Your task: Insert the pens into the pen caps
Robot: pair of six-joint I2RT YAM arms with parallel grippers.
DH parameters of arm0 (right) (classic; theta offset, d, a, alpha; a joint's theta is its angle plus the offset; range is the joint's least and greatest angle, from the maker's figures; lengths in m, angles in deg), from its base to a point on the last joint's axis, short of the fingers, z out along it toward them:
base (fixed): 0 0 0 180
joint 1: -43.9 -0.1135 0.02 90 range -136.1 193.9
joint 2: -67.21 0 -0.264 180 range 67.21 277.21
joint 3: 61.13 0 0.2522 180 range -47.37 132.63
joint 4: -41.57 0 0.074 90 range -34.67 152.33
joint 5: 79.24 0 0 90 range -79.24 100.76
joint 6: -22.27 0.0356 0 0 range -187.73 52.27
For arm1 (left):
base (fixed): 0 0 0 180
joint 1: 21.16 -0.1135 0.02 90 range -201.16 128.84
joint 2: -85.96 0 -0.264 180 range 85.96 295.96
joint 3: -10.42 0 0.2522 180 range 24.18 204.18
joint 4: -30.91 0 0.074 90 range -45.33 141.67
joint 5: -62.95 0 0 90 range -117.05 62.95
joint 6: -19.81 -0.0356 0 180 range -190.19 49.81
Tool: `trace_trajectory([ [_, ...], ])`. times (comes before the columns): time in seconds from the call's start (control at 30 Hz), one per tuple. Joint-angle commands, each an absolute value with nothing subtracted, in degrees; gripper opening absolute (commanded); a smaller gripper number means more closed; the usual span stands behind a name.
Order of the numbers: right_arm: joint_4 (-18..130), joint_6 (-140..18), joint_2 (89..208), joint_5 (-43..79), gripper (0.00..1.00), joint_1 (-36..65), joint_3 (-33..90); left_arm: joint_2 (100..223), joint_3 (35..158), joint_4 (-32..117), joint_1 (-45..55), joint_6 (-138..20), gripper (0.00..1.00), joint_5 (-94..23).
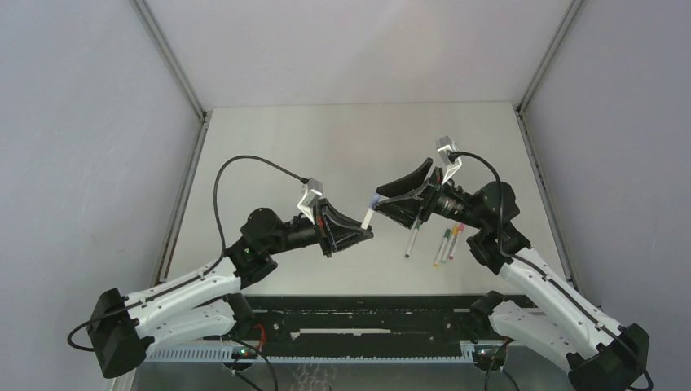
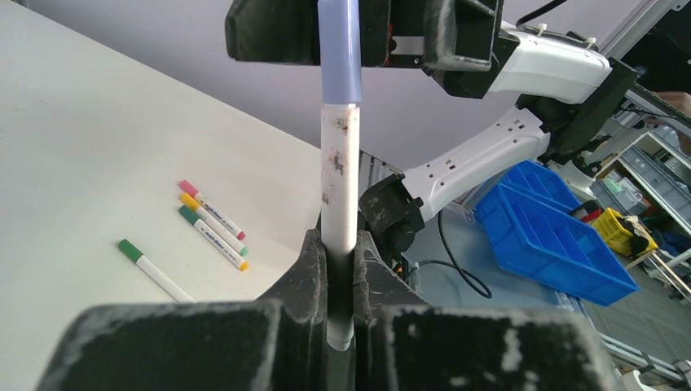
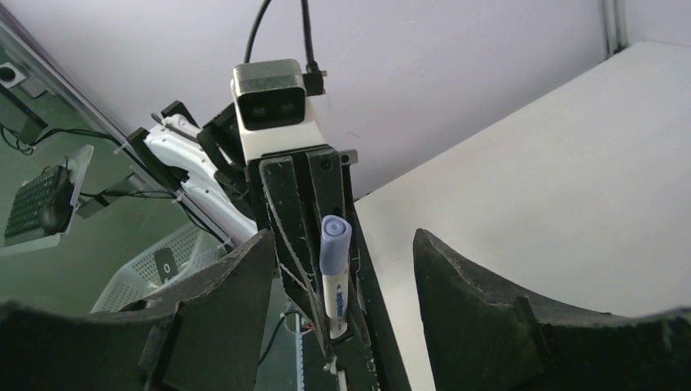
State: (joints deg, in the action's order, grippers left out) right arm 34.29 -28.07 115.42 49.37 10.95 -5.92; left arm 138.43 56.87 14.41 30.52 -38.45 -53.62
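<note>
Pinching pen [image 2: 339, 187] upright, L hand [image 1: 367, 233] aims its blue cap [image 2: 341, 57] at spread R hand [image 1: 380, 201].

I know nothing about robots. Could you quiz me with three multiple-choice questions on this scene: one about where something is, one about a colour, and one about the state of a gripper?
1. Where is the lifted pen?
A) in the right gripper
B) in the left gripper
C) in neither gripper

2. What colour is its cap?
A) pale blue
B) black
C) red

3. How does the right gripper stand?
A) shut on the lifted pen
B) open
C) shut on nothing

Answers:
1 B: the left gripper's fingers clamp the white barrel.
2 A: the cap on the barrel's end is pale blue.
3 B: its fingers stand wide apart, clear of the cap.
</note>
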Motion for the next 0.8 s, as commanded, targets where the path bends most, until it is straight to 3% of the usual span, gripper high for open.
trace_trajectory([
  [0.0, 29.06, -26.68, 116.02, 50.90, 0.60, 10.42, -3.07, 137.64, 57.53, 13.10, 30.48, -39.87, 0.00, -55.13],
  [0.1, 28.16, -26.24, 116.78, 51.02, 0.55, 10.20, -2.79, 137.76, 57.58, 13.11, 30.52, -39.87, 0.00, -55.34],
  [0.23, 28.21, -26.38, 117.54, 51.28, 0.41, 10.06, -2.62, 137.57, 57.58, 13.12, 30.71, -39.89, 0.00, -55.44],
  [0.5, 32.32, -29.01, 117.08, 52.83, 0.00, 8.77, -2.58, 137.15, 58.23, 12.63, 30.70, -38.64, 0.00, -53.99],
  [0.77, 38.18, -31.21, 117.27, 56.22, 0.00, 6.76, -2.73, 137.00, 58.58, 7.53, 30.61, -35.30, 0.00, -53.21],
])
